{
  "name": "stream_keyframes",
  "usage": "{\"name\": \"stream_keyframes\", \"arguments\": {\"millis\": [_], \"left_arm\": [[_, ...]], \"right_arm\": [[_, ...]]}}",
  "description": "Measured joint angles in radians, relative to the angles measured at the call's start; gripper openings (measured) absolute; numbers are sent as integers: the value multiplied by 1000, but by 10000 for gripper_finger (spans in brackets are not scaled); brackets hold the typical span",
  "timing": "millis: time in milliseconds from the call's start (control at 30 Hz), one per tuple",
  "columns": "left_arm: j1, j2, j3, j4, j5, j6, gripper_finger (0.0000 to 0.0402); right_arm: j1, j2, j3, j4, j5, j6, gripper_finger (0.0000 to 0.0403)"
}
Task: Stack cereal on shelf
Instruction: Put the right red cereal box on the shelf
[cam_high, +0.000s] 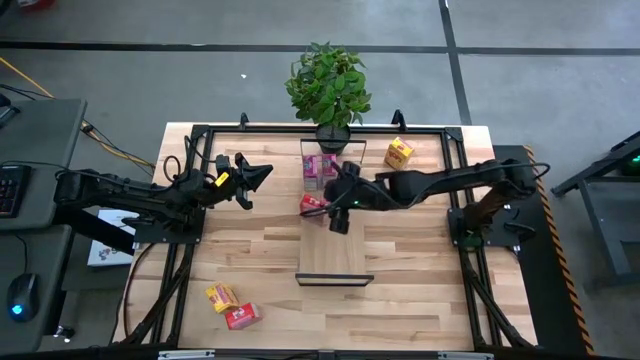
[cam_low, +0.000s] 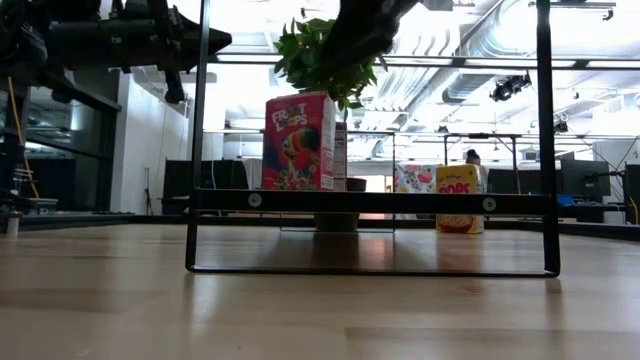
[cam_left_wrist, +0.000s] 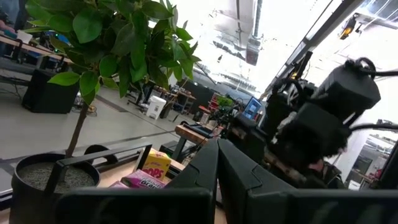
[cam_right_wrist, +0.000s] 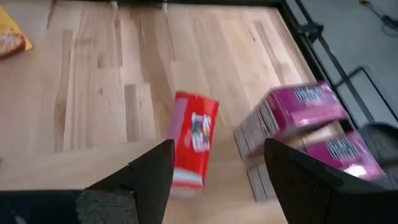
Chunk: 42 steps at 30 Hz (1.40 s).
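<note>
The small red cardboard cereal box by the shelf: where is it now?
In the high view the red box lies on the shelf board, below the pink boxes, beside the open right gripper.

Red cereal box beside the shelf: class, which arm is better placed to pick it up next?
Right. The open right gripper hangs right beside the red cereal box; the left gripper is farther away.

Overhead looks down; low view level; both share shelf (cam_high: 334, 255).
</note>
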Motion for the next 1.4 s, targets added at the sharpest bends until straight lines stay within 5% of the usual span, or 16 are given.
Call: {"name": "stream_keyframes", "arguments": {"millis": [133,333,400,567,733,967,1400], "left_arm": [[0,0,0,-1,0,0,0],[0,0,0,-4,0,0,0],[0,0,0,-5,0,0,0],[0,0,0,-3,0,0,0],[1,0,0,-2,-15,10,0],[2,0,0,-13,-23,33,0],[2,0,0,-21,-29,27,0]], "right_arm": [[69,-46,-63,-50,40,18,209],[184,-145,-280,-36,182,168,39],[199,-181,-393,87,171,213,15],[151,-198,-631,586,19,208,10],[76,-137,-677,885,-97,162,4],[61,1,-559,869,-183,125,1],[49,64,-488,774,-68,105,0]]}}
